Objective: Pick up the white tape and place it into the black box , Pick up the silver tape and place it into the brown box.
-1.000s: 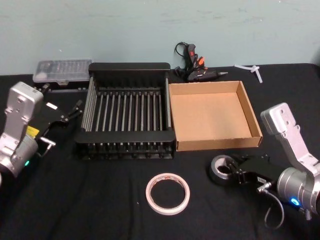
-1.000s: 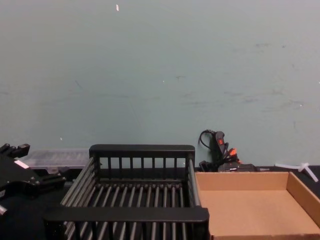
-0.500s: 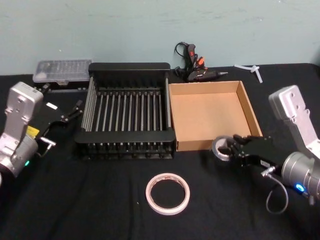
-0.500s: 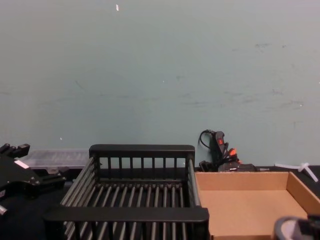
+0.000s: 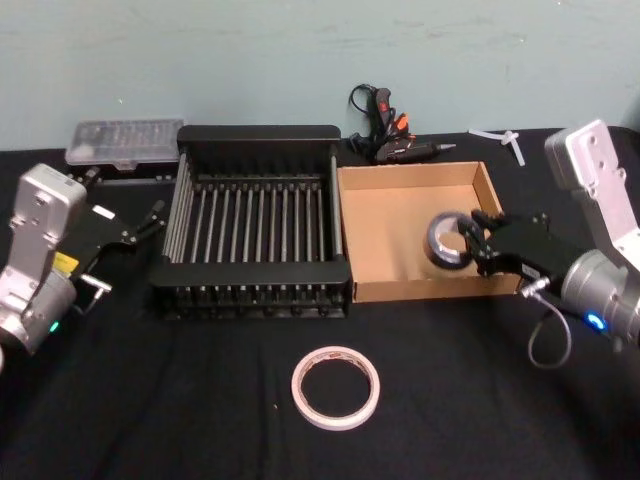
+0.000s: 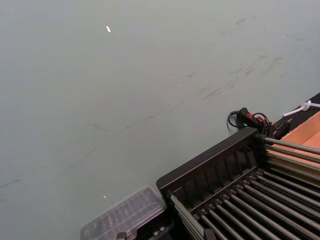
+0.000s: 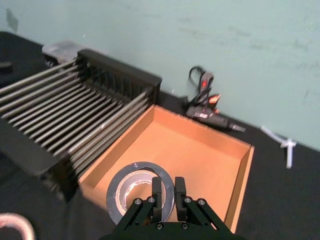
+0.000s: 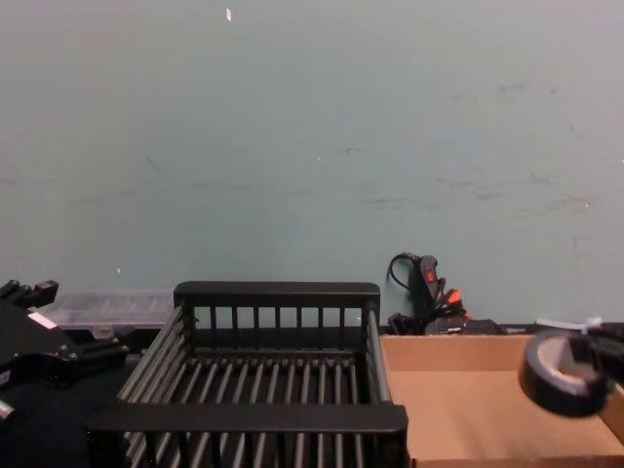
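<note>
Hanging above the right part of the brown box (image 5: 415, 235), the silver tape (image 5: 446, 241) is pinched on its rim by the right gripper (image 5: 470, 246), whose fingers (image 7: 157, 192) are drawn narrow over the roll's wall with one inside the pale core and one outside. In the chest view the roll (image 8: 558, 372) stands clear above the cardboard floor, tilted so its open face looks toward the camera, and in the right wrist view it (image 7: 141, 193) sits over the near edge of the tray (image 7: 200, 150). The black box (image 5: 255, 225) stands touching the tray's left wall, its slatted floor bare. The white tape (image 5: 336, 387) lies flat on the black tablecloth (image 5: 180, 400) in front of both containers, well apart from the right gripper. The left gripper (image 5: 145, 222) rests to the left of the crate, near its wall, its fingers wide apart with nothing between them. Behind the tray lies a glue gun (image 5: 395, 140) with its cord, and a clear plastic case (image 5: 122, 142) sits behind the crate's left corner.
</note>
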